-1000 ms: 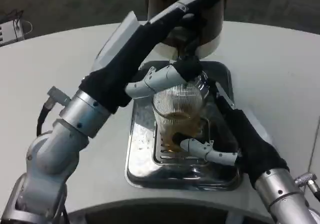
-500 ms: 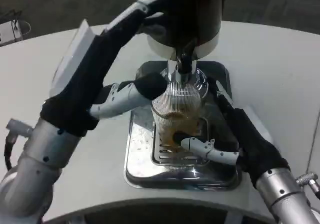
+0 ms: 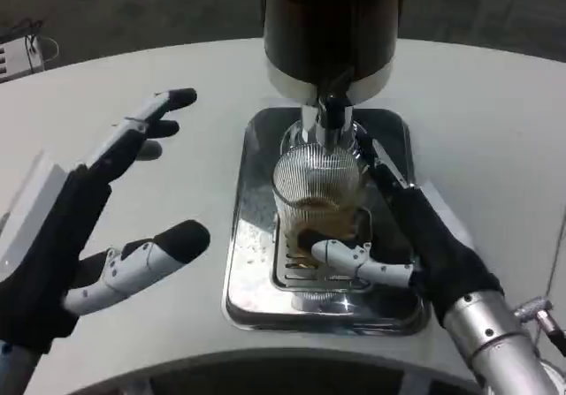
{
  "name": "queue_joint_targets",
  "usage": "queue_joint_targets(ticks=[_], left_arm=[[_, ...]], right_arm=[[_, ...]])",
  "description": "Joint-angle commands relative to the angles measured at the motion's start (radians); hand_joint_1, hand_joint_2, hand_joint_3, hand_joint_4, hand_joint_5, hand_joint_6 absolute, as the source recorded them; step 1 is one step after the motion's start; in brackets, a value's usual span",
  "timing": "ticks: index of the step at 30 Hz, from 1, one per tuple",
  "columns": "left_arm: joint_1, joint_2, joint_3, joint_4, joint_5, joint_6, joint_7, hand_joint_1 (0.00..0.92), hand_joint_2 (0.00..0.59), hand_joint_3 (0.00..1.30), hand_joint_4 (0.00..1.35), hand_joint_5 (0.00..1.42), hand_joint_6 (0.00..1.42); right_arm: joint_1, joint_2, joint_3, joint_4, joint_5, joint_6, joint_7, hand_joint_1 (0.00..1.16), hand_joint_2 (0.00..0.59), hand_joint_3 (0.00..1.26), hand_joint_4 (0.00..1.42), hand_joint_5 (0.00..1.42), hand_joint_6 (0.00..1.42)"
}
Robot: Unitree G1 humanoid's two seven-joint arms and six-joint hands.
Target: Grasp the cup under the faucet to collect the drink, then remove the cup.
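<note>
Two hands noted: right hand (image 3: 416,240) is open around the ribbed cup (image 3: 317,202), part-filled, under the faucet (image 3: 329,117) on the drip tray (image 3: 243,280); left hand (image 3: 97,227) hangs spread, empty. Lift out level, avoiding spillage.

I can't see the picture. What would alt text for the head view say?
The robot's right hand is open around a ribbed clear cup holding some amber drink, standing on a metal drip tray under a dark dispenser's faucet. Its left hand hovers open over the white table, away from the dispenser.
</note>
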Motion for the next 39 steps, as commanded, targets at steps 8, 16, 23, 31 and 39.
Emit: queue_joint_targets(ticks=[8,16,23,31,39], left_arm=[[0.154,0.044,0.002,-0.015,0.057,0.044,-0.012,0.0,0.063,0.15,0.06,0.17,0.26],[0.215,0.057,-0.005,-0.022,0.046,0.048,-0.03,0.0,0.064,0.15,0.06,0.17,0.25],[0.24,0.067,0.0,-0.037,0.036,0.065,-0.045,0.0,0.065,0.16,0.07,0.17,0.25],[0.256,0.071,-0.004,-0.066,0.039,0.103,-0.062,0.0,0.066,0.16,0.08,0.18,0.25],[0.258,0.075,-0.008,-0.088,0.042,0.134,-0.075,0.0,0.066,0.17,0.09,0.18,0.25]], right_arm=[[-0.049,0.036,0.01,0.091,0.026,-0.056,-0.037,0.74,0.217,0.0,0.0,0.0,0.0],[-0.085,0.057,0.013,0.162,0.027,-0.093,-0.071,0.75,0.21,0.0,0.0,0.0,0.01],[-0.111,0.077,0.016,0.211,0.023,-0.118,-0.111,0.76,0.211,0.0,0.0,0.01,0.01],[-0.119,0.101,0.027,0.249,0.017,-0.144,-0.159,0.76,0.212,0.0,0.0,0.01,0.02],[-0.114,0.117,0.041,0.259,-0.008,-0.159,-0.209,0.77,0.207,0.0,0.0,0.02,0.02]])
